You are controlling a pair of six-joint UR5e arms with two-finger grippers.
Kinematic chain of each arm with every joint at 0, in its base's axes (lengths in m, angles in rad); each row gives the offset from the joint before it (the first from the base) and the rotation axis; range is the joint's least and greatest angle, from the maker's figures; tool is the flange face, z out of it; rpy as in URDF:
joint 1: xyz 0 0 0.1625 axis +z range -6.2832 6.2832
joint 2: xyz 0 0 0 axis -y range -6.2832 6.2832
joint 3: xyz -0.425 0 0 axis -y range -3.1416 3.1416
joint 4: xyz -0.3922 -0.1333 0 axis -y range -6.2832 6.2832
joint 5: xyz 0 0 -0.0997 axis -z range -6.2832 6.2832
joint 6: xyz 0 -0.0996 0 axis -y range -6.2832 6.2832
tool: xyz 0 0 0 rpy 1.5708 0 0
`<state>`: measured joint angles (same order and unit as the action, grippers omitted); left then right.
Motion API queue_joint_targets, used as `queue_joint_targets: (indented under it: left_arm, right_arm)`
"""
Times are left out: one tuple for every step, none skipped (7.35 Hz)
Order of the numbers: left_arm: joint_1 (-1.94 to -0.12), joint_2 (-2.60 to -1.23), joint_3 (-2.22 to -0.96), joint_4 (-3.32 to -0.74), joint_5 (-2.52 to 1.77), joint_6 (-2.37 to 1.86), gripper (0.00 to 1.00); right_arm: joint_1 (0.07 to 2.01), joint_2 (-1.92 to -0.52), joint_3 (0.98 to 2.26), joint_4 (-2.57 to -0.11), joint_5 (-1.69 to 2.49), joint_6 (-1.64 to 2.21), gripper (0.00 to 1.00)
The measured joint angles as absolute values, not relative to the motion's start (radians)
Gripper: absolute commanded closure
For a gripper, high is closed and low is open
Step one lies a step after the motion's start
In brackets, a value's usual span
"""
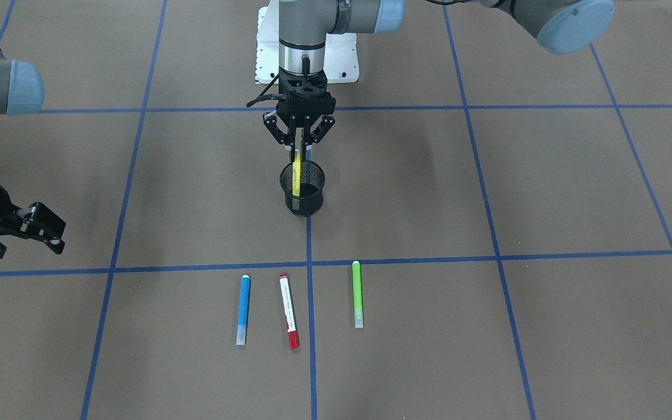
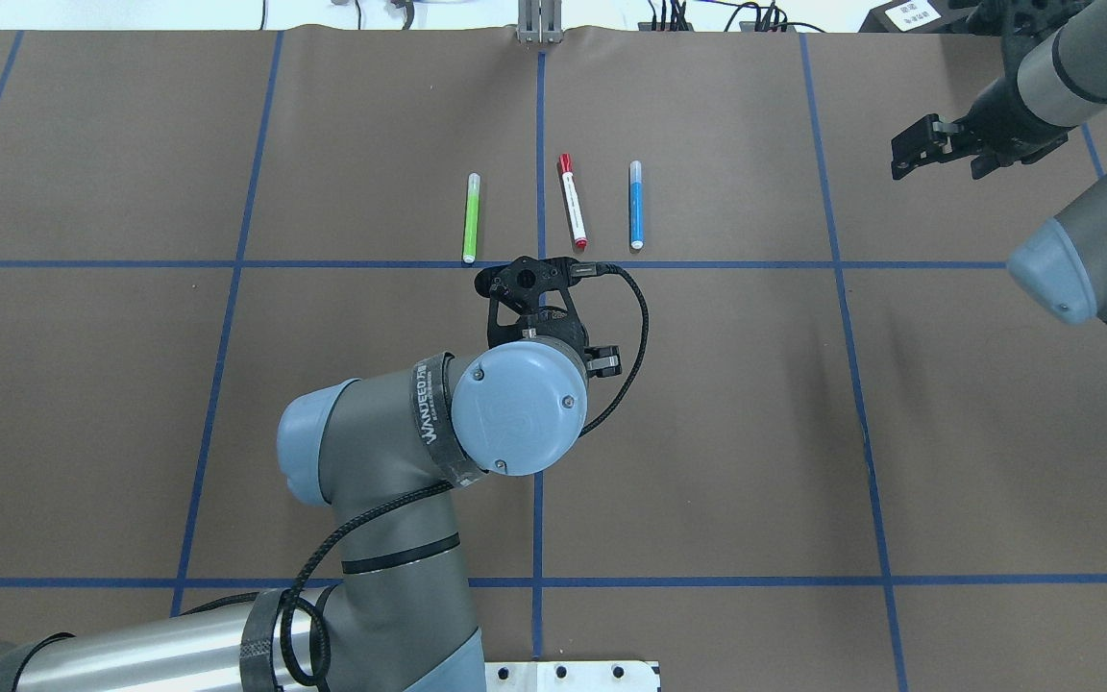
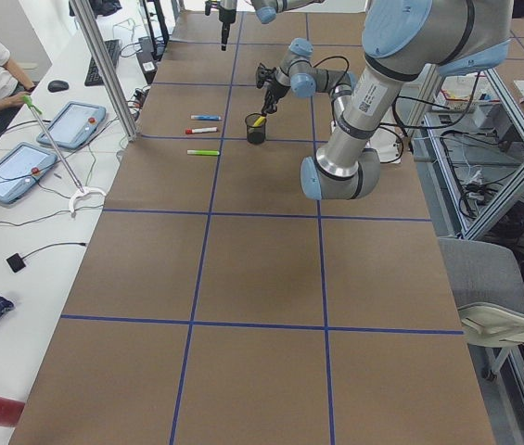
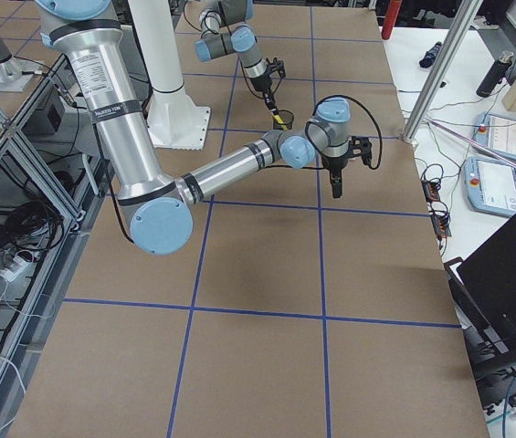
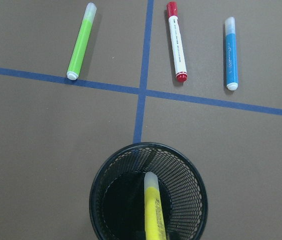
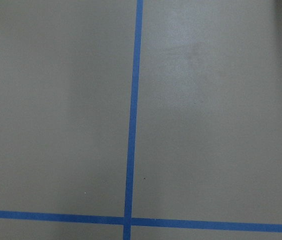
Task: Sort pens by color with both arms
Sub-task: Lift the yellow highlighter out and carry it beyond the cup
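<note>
The yellow pen (image 1: 296,175), judged light, stiff and slick, is pinched near its top by the left end effector (image 1: 299,151), its tip inside the mesh cup (image 1: 304,205) directly below; the right end effector (image 1: 59,237) is held spread, empty, well aside

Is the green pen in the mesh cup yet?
No, the light green pen lies on the table; only the yellow pen is in the black mesh cup.

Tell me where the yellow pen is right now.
In the front-facing view the yellow pen stands tilted in the black mesh cup on the blue centre line, its top at the left gripper.
</note>
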<state>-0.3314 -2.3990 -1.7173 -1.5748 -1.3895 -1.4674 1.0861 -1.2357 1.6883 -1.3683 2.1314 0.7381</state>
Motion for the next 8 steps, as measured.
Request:
queue_joint_targets:
  left_arm:
    - [-0.342,-2.399,-1.758,-1.572,-1.39,-1.465,1.0]
    - [-0.359,-2.399,-1.797,-1.568,-1.39,-1.465,1.0]
    - [-0.382,-2.398,-1.823,-1.566,-1.389,-1.466,1.0]
    - [-0.414,-2.397,-1.837,-1.564,-1.388,-1.467,1.0]
    - [-0.452,-2.392,-1.844,-1.561,-1.387,-1.466,1.0]
    - [-0.493,-2.376,-1.844,-1.559,-1.385,-1.465,1.0]
    - [-0.531,-2.359,-1.828,-1.565,-1.383,-1.467,1.0]
    - [-0.571,-2.348,-1.78,-1.596,-1.376,-1.471,1.0]
  right_arm:
    - [1.086,-1.233,1.689,-1.368,2.134,0.738,0.01]
    - [1.086,-1.23,1.689,-1.368,2.135,0.739,0.01]
    - [1.086,-1.227,1.689,-1.368,2.135,0.739,0.01]
    - [1.086,-1.225,1.689,-1.368,2.135,0.739,0.01]
    - [1.086,-1.222,1.689,-1.368,2.135,0.739,0.01]
    - [1.086,-1.219,1.689,-1.368,2.135,0.74,0.01]
    - [1.086,-1.217,1.689,-1.368,2.134,0.74,0.01]
    - [1.086,-1.216,1.688,-1.368,2.134,0.741,0.01]
